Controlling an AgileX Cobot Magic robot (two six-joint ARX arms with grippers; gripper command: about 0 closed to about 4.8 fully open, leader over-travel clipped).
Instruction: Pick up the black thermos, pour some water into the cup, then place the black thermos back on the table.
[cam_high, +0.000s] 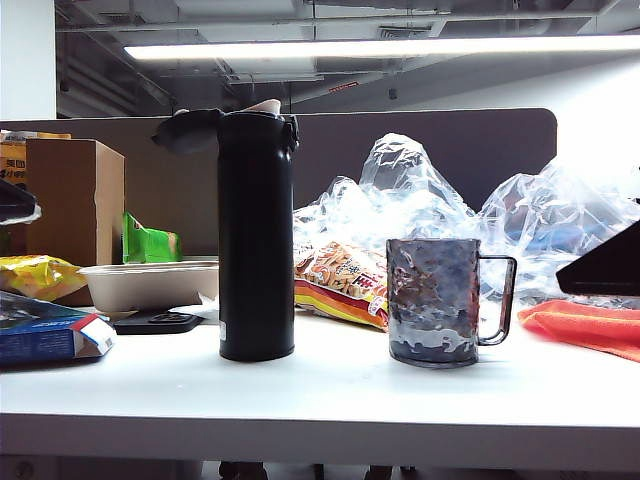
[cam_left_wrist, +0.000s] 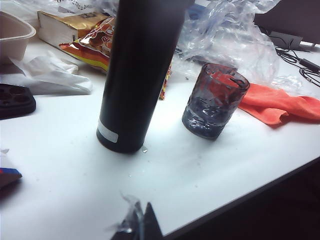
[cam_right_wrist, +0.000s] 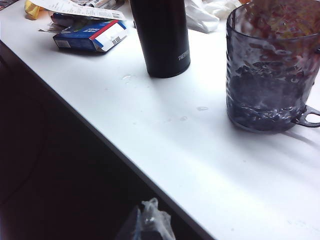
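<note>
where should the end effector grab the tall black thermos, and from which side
Grip the tall matte-black cylindrical thermos around its smooth mid-body, coming in level from the front-left. It stands upright with straight walls. The open flip lid juts out at the top, and the translucent dimpled grey cup stands apart on its right. The left end effector, shut, is likely better placed.

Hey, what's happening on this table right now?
Nothing is being held. The black thermos stands upright on the table with its flip lid open, beside the cup, which has some water in it. The left end effector and right end effector are both shut, back near the front edge.
</note>
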